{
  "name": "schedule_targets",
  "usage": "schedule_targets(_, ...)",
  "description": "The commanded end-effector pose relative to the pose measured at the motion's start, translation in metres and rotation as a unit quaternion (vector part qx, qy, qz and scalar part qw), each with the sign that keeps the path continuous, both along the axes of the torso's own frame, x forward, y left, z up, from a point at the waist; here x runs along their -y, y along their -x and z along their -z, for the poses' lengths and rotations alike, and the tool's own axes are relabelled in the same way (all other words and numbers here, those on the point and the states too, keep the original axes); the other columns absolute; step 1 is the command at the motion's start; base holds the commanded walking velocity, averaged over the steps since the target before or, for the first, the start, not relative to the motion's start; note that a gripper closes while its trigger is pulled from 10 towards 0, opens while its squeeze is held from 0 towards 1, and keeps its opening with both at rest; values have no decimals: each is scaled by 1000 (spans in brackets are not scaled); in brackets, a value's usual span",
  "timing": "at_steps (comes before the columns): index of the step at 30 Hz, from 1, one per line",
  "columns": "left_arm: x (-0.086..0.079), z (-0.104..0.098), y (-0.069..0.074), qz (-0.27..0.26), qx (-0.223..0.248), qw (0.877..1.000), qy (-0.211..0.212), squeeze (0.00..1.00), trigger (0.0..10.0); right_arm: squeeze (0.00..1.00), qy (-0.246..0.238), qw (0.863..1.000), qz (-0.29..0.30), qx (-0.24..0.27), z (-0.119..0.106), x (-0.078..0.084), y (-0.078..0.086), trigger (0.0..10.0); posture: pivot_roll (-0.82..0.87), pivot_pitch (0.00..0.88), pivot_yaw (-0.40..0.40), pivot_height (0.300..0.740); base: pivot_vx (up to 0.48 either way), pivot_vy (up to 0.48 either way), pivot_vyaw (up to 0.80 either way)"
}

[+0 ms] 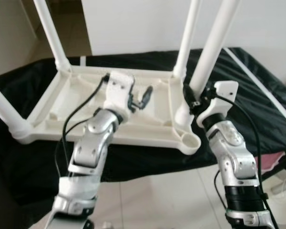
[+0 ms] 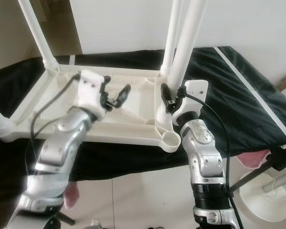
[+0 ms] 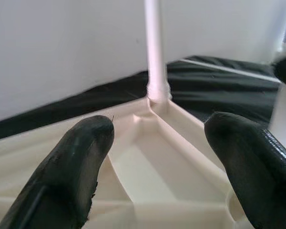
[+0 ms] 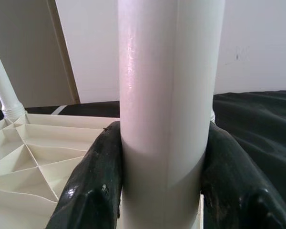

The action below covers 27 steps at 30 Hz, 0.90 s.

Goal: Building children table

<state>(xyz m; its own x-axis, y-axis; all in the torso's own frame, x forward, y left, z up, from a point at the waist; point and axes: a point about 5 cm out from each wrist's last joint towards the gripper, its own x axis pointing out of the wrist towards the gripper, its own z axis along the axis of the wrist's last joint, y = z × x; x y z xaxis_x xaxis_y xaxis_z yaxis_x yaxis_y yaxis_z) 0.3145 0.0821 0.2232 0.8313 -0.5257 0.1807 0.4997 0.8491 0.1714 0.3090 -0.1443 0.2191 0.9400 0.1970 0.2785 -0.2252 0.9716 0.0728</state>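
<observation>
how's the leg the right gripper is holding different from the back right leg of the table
The held leg is gripped by the right gripper and leans, its foot beside the empty corner socket. The back right leg is seated in its socket and nothing grips it. The held leg is nearer the camera. Both are plain white tubes.

The upturned white plastic children's table top (image 1: 86, 112) lies on the black-covered surface (image 1: 257, 100), with white tubular legs standing at its far-left (image 1: 51, 33), far-right (image 1: 188, 36) and near-left (image 1: 5, 112) corners. The right gripper (image 1: 188, 98) holds a fourth white leg (image 1: 214, 43) just behind the near-right corner socket (image 1: 190, 141). The left gripper (image 1: 140, 98) hovers over the top's middle.
</observation>
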Motion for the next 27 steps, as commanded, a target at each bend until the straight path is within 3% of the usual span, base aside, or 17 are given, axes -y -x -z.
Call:
schedule_targets(1, 6, -1, 9, 40, 12, 999, -14, 0, 10000, 0, 2, 1000, 3, 6, -3, 0, 3, 10000, 19, 56, -36, 740, 0, 0, 0)
schedule_targets(3, 9, 4, 18, 71, 8, 997, -24, 0, 10000, 0, 4, 1000, 4, 7, -3, -1, 4, 10000, 20, 59, -39, 740, 0, 0, 0)
schedule_targets(14, 14, 20, 34, 153, 0, 986, -60, 0, 10000, 0, 6, 1000, 5, 5, -1, -3, 6, 10000, 27, 67, -45, 740, 0, 0, 0)
schedule_targets(18, 17, 27, 54, 246, -9, 966, -76, 0, 10000, 0, 9, 1000, 2, 4, 0, -6, 7, 10000, 25, 69, -48, 740, 0, 0, 0)
schedule_targets(25, 20, 32, 64, 289, -24, 953, -83, 0, 10000, 0, 11, 1000, 2, 5, 1, -7, 8, 10000, 20, 73, -48, 740, 0, 0, 0)
schedule_targets(27, 23, 42, 71, 303, -46, 948, -90, 0, 10000, 0, 9, 1000, 9, 2, 3, -5, 12, 10000, 18, 77, -48, 740, 0, 0, 0)
